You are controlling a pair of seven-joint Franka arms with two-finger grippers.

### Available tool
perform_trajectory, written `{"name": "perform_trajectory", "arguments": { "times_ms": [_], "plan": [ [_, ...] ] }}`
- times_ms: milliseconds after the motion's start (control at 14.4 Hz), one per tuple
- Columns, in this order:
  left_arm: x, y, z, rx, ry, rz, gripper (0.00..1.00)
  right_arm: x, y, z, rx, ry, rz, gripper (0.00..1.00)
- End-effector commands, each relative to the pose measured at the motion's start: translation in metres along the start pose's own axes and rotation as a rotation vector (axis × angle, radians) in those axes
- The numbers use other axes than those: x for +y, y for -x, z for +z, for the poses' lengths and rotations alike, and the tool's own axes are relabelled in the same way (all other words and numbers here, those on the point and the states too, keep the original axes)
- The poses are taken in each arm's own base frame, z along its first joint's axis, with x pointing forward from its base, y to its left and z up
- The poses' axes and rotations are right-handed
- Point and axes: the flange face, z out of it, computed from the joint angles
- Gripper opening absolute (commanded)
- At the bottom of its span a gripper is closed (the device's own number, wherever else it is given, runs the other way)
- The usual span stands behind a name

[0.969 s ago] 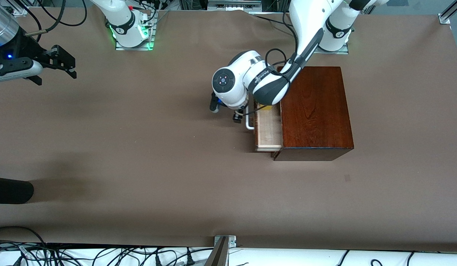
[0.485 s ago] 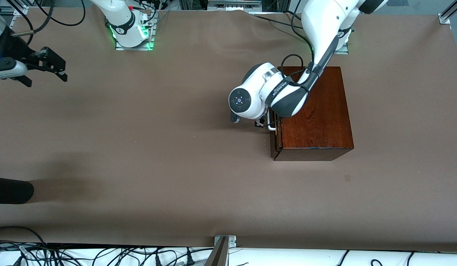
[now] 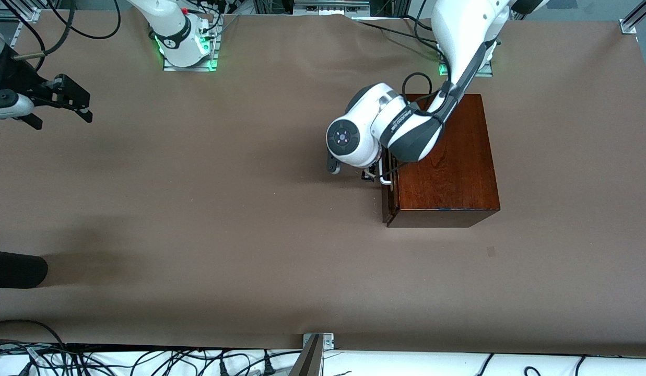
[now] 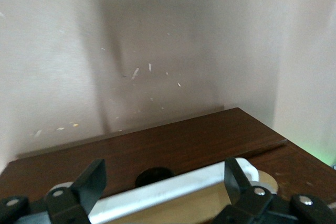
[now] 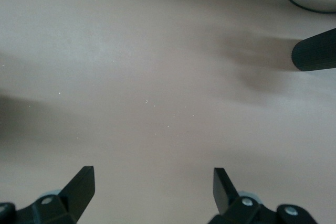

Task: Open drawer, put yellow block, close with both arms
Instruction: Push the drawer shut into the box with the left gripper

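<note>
The drawer (image 3: 389, 201) sits pushed flush into the dark mahogany box (image 3: 448, 162), with only its white bar handle (image 3: 385, 180) sticking out. My left gripper (image 3: 372, 175) is low in front of the drawer, right at the handle. In the left wrist view the gripper (image 4: 164, 184) is open, and the handle (image 4: 173, 188) runs across between its fingers against the dark drawer front (image 4: 157, 140). The yellow block is out of view. My right gripper (image 3: 87, 108) hangs open over bare table at the right arm's end, with nothing between its fingers (image 5: 79, 187).
A black cylinder (image 3: 14, 269) pokes in at the right arm's end of the table, nearer the front camera, and also shows in the right wrist view (image 5: 315, 53). Cables (image 3: 145, 360) lie along the nearest edge. Brown mat (image 3: 223, 209) stretches between the box and the right gripper.
The drawer stood open with the yellow block in it a second ago; it is now shut, with the left gripper having followed it in. The right gripper drifted slightly outward.
</note>
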Motion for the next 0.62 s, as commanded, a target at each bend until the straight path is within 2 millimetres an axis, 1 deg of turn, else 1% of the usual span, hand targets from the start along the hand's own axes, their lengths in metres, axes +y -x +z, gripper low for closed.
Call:
{"name": "perform_trajectory", "arguments": {
  "times_ms": [0,69,138,208,277,346,415,485,554],
  "plan": [
    [0.026,0.034,-0.076,0.034,-0.108,-0.080,1.00,0.004,0.000,-0.003,-0.011,-0.005,0.013,1.00],
    [0.031,0.055,-0.102,0.057,-0.143,-0.122,1.00,0.004,0.000,-0.002,-0.012,-0.005,0.016,1.00],
    [0.032,0.078,-0.121,0.079,-0.170,-0.157,1.00,0.003,0.000,-0.002,-0.012,-0.004,0.015,1.00],
    [0.029,0.103,-0.136,0.099,-0.189,-0.193,1.00,0.004,0.000,-0.002,-0.013,-0.001,0.015,1.00],
    [0.028,0.124,-0.160,0.124,-0.218,-0.218,1.00,0.002,0.000,-0.002,-0.012,-0.002,0.012,1.00],
    [0.032,0.145,-0.189,0.139,-0.239,-0.253,1.00,-0.001,-0.001,-0.002,-0.011,-0.001,0.009,1.00],
    [0.033,0.170,-0.205,0.142,-0.228,-0.293,1.00,-0.001,-0.001,-0.002,-0.011,0.000,0.005,1.00],
    [0.029,0.195,-0.215,0.154,-0.227,-0.336,1.00,-0.002,-0.001,-0.002,-0.013,-0.001,0.008,1.00],
    [0.027,0.219,-0.219,0.158,-0.237,-0.381,1.00,-0.002,-0.001,-0.002,-0.013,-0.001,0.005,1.00]
  ]
}}
